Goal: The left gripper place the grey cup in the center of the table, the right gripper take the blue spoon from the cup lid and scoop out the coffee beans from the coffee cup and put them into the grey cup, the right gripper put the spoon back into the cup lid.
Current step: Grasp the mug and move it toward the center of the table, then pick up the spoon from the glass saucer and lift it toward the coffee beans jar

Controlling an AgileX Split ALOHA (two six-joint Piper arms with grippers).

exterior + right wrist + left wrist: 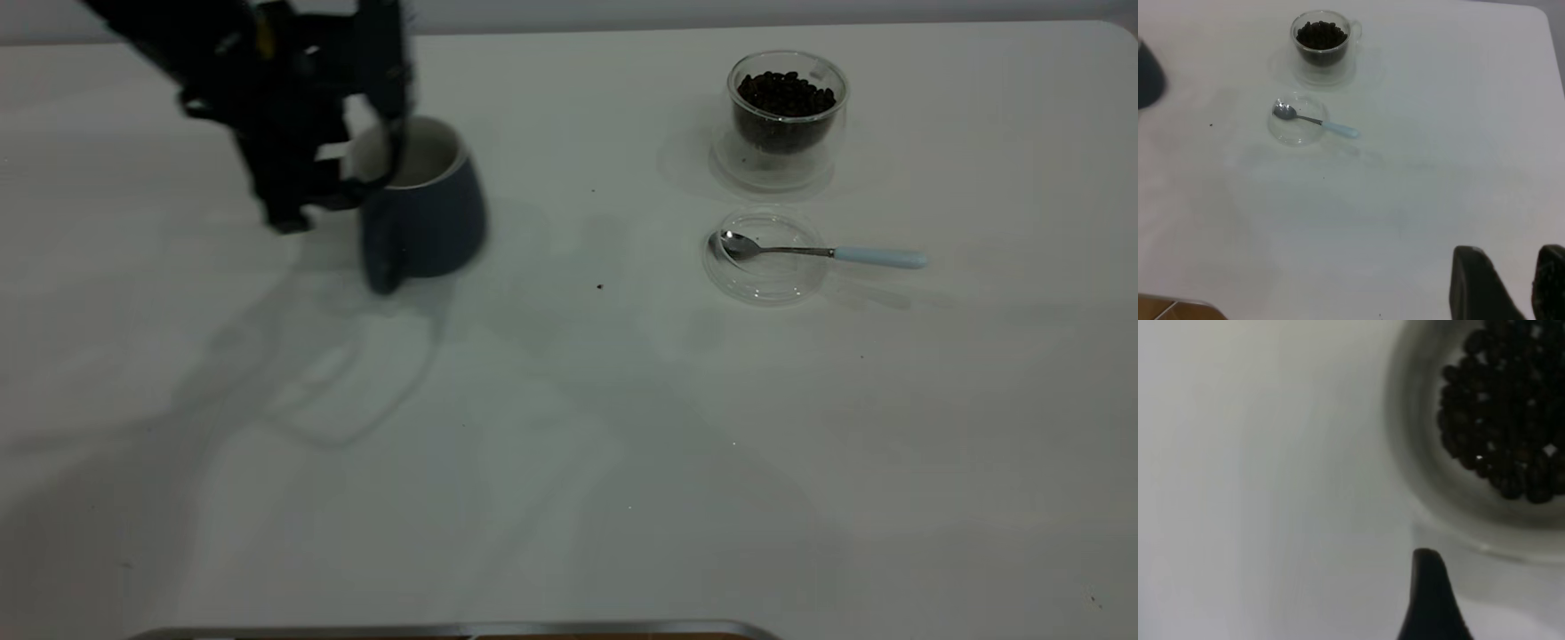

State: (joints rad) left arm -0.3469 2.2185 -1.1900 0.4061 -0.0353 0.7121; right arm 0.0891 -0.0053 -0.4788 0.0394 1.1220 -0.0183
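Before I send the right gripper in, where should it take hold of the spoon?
Grip the spoon by its pale blue handle, coming from above. The handle sticks out past the cup lid rim toward the right arm's side, with bare table around it; the metal bowl lies inside the lid.

White table [569,462], soft shadows, pale wall strip behind

White table [569,462] filling the frame. Upper left: dark grey cup [427,209]. Upper right: clear glass cup of coffee beans [786,116]; just below it, clear cup lid [765,276] holding a blue-handled spoon [822,252]. Tiny dark specks [600,286] near centre.
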